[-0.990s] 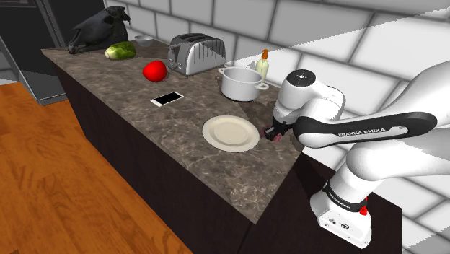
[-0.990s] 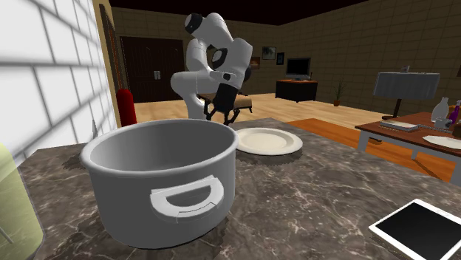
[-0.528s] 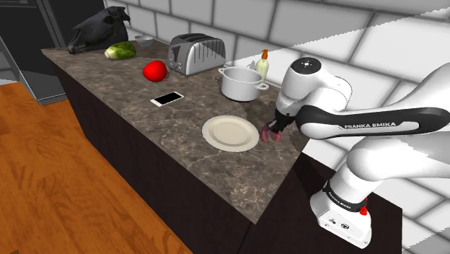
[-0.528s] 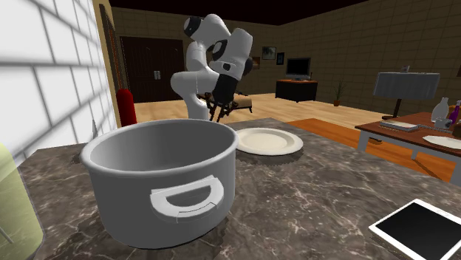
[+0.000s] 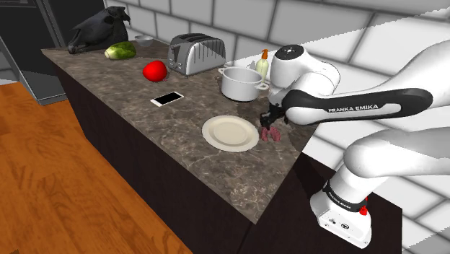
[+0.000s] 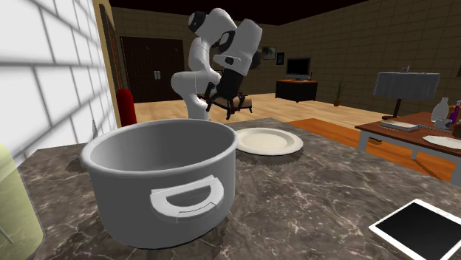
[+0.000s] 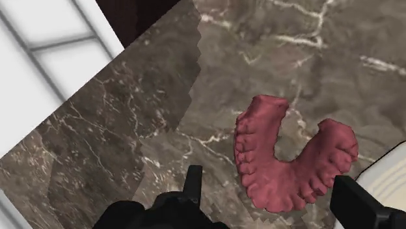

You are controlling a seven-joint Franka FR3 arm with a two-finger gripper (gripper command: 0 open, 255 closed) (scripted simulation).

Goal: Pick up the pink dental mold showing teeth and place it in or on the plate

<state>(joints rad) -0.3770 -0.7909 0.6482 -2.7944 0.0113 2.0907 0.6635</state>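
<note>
Meanwhile, since the earlier pictures the arm (image 5: 360, 112) has been swung toward the shoulder view's left, so that its white wrist is brought closer to the pot (image 5: 240, 86), and the tool (image 5: 272, 124) has been raised a little above the desk (image 5: 180, 137). The pink dental mold (image 7: 286, 174) has been left where it was: it is laid teeth-up on the desk, just beside the rim of the plate (image 5: 231, 133) and outside it. The tool is kept open; its fingers (image 7: 192, 180) are held wide apart, with the mold below and between them, and no clasp on it is seen. The plate's pale face is seen whole from the shoulder view. The pot's grey inner wall is shown in the second exterior view, but its bottom is hidden by the near wall. The rows of teeth are made out in the wrist view, whereas in the shoulder view the mold is given as a small pink shape under the tool. A toaster (image 5: 192, 53) and a phone (image 5: 167, 98) are taken in by the shoulder view; a room with a television (image 6: 298, 68) behind the arm is shown by the second exterior view
</note>
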